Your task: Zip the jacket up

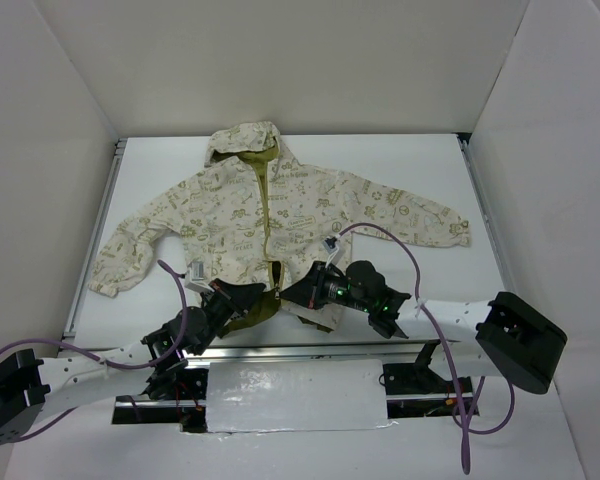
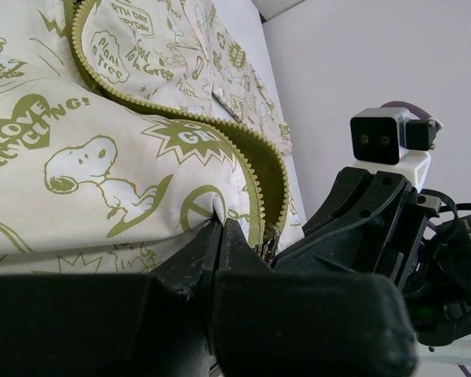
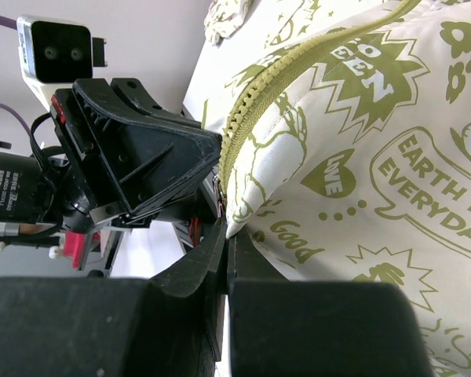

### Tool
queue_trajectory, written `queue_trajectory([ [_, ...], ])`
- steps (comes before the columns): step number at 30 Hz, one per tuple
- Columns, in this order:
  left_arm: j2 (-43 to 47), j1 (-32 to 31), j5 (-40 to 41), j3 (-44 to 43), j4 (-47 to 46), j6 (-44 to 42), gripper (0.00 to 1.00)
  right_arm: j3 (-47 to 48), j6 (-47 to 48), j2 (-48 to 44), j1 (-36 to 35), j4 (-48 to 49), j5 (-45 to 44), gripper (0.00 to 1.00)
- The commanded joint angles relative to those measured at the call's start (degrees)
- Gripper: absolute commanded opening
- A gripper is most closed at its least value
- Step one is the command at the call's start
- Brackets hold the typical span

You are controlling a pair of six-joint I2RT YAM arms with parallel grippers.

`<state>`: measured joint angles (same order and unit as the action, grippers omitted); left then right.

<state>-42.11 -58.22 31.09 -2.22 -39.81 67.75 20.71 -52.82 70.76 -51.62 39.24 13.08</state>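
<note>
Grips the bottom front of the jacket [image 1: 280, 215] with the left hand and the zipper pull with the right, the rest spread front-up on the white surface [image 1: 420, 170] ahead of them, hood farthest away. Pinches the cream fabric tight in the left hand [image 2: 220, 229], just beside the green zipper [image 2: 255, 169]. Clamps the zipper pull in the right hand [image 3: 226, 232], facing the left hand and close beside it. Shows unjoined zipper teeth just beyond the left fingertips.

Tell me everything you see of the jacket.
The jacket lies front up on the white table, sleeves spread, hood at the far side. Cream fabric, olive cartoon print, olive lining and zipper, unzipped at the hem. The left pincer pinches a bottom front edge, the right pincer the zipper pull.
</note>
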Motion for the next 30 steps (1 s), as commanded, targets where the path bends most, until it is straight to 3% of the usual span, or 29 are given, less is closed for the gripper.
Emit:
queue_trajectory([
  [1, 1.23, -0.14, 0.46, 1.08, -2.38, 0.11, 0.0, 2.49, 1.05, 0.43, -0.42, 1.71, -0.78, 0.0],
  [16, -0.7, -0.14, 0.64, 0.64, -2.82, 0.55, 0.0, 2.76, 0.87, 0.78, -0.5, 2.59, 0.45, 0.0],
  [30, 3.0, -0.14, 2.39, 0.46, 0.0, -0.51, 0.0, 2.32, 0.35, 1.4, -1.29, 3.3, 0.8, 0.0],
])
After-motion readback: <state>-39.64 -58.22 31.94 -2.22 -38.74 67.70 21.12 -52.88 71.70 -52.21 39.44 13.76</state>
